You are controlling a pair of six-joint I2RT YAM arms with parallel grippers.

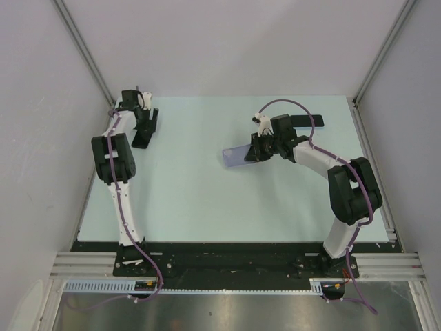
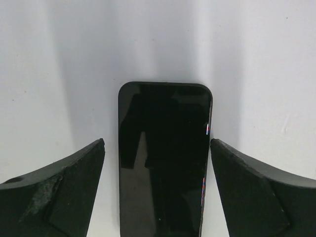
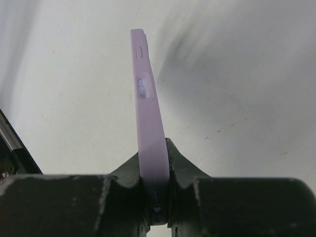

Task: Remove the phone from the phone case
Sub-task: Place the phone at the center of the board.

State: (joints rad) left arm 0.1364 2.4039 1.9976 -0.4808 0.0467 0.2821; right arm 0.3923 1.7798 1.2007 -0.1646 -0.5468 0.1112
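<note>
1. Left tool [image 2: 157, 144]: I see its jaws standing wide apart, gripping nothing. It sits over the far-left part of the table [image 1: 207, 207].
2. Phone [image 2: 164, 163]: out of its case, flat on the table, dark glossy face up. It lies in the gap between the left tool's fingers [image 2: 69, 190], lengthwise along the tool's axis, with its rounded end reaching ahead of the tips. A strip of bare table shows on each side between phone edge and finger, so they are apart.
3. Right tool [image 3: 155, 159]: jaws clamped on the phone case [image 3: 146, 103], well apart from the left tool, over the right-centre of the table.
4. Phone case: lilac and held on edge. One end is pinched between the right tool's fingers and the rest sticks straight out ahead of the tips. Button cutouts in the side wall face the wrist camera. In the top view it projects to the left of the tool. I can't tell whether its lower edge touches the table.
</note>
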